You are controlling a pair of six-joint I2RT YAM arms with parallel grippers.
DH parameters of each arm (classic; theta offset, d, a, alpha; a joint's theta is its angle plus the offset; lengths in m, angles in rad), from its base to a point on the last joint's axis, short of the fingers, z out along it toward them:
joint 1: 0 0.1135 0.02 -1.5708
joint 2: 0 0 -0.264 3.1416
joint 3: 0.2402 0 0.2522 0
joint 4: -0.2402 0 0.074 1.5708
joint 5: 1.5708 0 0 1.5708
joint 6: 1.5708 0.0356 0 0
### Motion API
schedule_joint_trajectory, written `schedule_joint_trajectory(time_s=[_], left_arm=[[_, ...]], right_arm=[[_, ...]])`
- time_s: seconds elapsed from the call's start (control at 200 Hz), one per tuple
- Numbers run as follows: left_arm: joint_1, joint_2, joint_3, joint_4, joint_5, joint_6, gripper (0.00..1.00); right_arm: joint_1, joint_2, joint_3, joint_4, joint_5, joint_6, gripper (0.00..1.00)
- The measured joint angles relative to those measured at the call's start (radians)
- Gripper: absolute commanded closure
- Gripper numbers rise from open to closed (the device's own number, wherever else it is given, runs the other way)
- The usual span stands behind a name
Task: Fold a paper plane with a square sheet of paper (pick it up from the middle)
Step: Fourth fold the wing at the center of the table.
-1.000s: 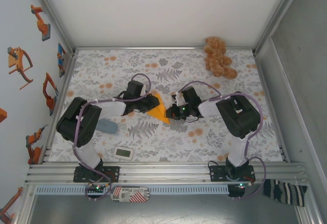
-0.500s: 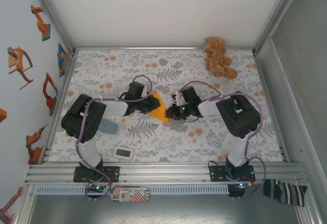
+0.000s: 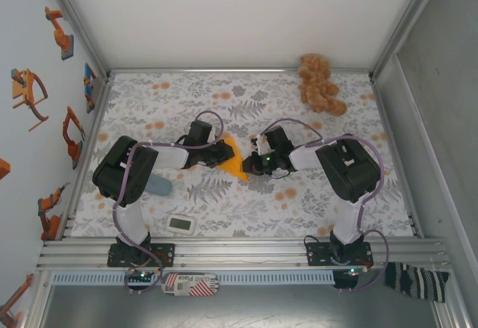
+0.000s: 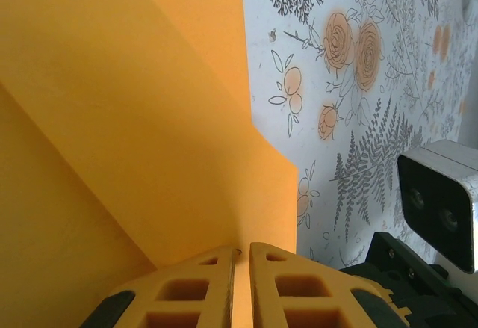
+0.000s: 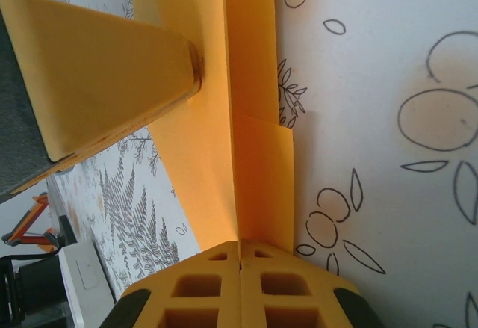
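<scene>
Left hand (image 4: 241, 257) first: its two yellow fingers are drawn to a narrow slit, not yet gripping the sheet of paper (image 3: 234, 161). Across from it, the right hand (image 5: 240, 249) has its fingers pressed flat together right where the paper's long crease runs in, so only this one is pinching the orange sheet. It sits mid-tabletop between them, on the floral cloth (image 3: 299, 201), well clear of the plush toy (image 3: 320, 83) in the far corner. It's no flat square now: you can see stacked layers and a stepped flap, so I'd call this mid-fold, with the body creased and the wings not yet shaped. Next, I reckon, one hand has to keep the crease pinned while the other takes hold of a loose flap; thin paper will slip or buckle if both pull at once.

Writing? The paper is blank. A striped tag (image 3: 187, 282) on the front rail reads something like "Quad Place", upside down. The small white gadget (image 3: 181, 224) is too small to read.
</scene>
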Motion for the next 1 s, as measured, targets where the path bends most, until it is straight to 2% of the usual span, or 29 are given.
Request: schedule_joint_trajectory(time_s=[1.002], left_arm=[[0.001,0.003,0.010,-0.050,-0.026,0.000,0.88]], right_arm=[[0.000,0.003,0.017,-0.035,0.000,0.000,0.93]])
